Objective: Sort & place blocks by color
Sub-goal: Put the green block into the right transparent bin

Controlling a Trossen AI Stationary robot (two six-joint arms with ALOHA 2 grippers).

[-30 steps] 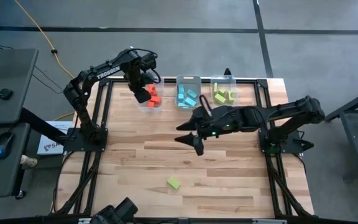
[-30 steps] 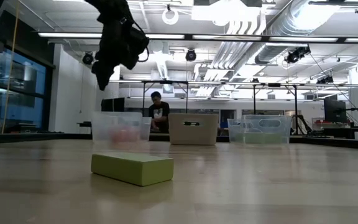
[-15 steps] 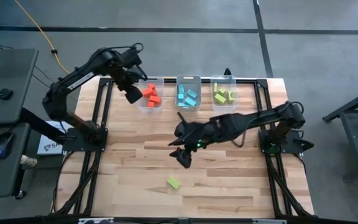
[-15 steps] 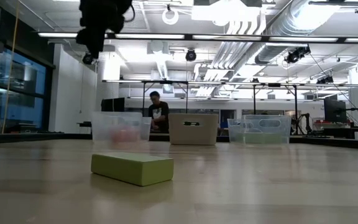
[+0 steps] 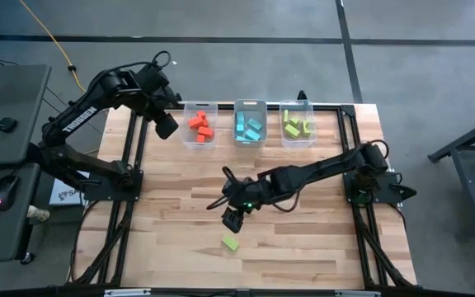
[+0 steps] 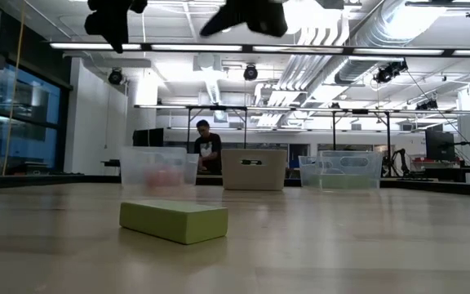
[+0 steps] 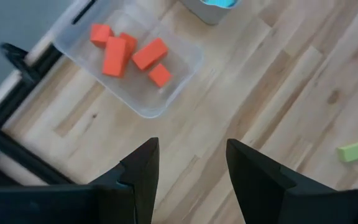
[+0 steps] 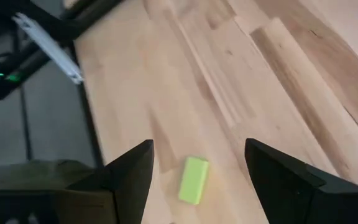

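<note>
One yellow-green bar block (image 5: 231, 242) lying alone on the wooden table (image 5: 303, 247), right gripper (image 5: 232, 219) poised just at its 12 o'clock.

Right gripper's fingers spread, nothing between them, block seen in the gap in the right wrist view. Left gripper (image 5: 166, 125) at the table's 10 o'clock, beside the clear plastic bin of red-orange blocks (image 5: 199, 125), fingers likewise apart and empty. Light blue blocks (image 5: 249, 128) in the middle clear bin at 12 o'clock, other yellow-green blocks (image 5: 296, 126) in the bin toward 1 o'clock.
</note>
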